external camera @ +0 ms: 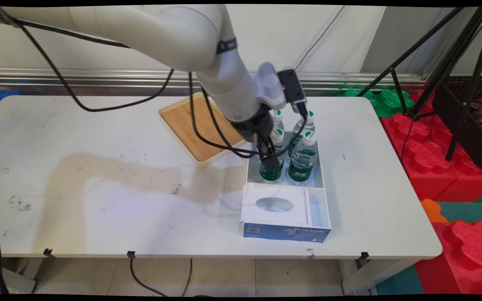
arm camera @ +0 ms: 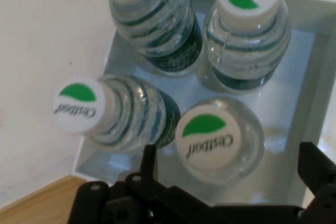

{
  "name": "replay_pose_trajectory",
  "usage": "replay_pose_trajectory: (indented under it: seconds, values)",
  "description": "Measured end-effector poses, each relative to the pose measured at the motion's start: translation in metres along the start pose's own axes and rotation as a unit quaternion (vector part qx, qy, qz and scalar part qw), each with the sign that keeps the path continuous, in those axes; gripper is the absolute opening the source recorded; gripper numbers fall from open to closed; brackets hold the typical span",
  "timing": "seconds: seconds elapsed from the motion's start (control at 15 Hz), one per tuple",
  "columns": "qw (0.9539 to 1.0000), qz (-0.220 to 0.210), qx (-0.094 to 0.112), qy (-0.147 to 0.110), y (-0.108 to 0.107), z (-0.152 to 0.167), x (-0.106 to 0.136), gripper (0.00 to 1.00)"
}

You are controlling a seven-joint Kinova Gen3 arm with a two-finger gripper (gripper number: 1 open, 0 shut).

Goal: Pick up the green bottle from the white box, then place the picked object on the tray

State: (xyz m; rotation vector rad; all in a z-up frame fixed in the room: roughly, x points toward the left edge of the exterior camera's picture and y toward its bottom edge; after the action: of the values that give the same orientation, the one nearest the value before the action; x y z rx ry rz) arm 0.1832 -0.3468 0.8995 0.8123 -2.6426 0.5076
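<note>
Tissue box (external camera: 285,231) nearest, spread hand (arm camera: 231,174) over four bottles (arm camera: 218,140), tray (external camera: 195,125) partly hidden.

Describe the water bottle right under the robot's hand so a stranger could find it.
Find the white box on the table's right half; its far compartment holds four water bottles. The one directly beneath the open hand is in the front row, on the tray side, its cap between the hand's fingers.

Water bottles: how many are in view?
4, all upright in the white bin's far compartment: two at the back, two in front. None seem hidden.
</note>
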Motion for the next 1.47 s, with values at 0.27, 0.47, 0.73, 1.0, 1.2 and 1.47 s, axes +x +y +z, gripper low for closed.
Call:
replay_pose_trajectory:
  seconds: [0.27, 0.47, 0.73, 1.0, 1.2, 1.47]
  values:
    - [1.0, -0.007, 0.004, -0.004, 0.004, 0.021, 0.01, 1.0]
    - [0.9998, -0.015, 0.009, -0.01, 0.005, 0.031, 0.014, 0.0]
    - [0.9995, -0.02, 0.016, -0.016, 0.007, 0.033, 0.015, 0.0]
    - [0.999, -0.029, 0.027, -0.021, 0.007, 0.02, 0.011, 0.0]
    - [0.9987, -0.04, 0.031, -0.01, 0.006, 0.004, 0.012, 0.0]
    - [0.9973, -0.057, 0.042, 0.018, 0.001, -0.028, 0.015, 0.0]
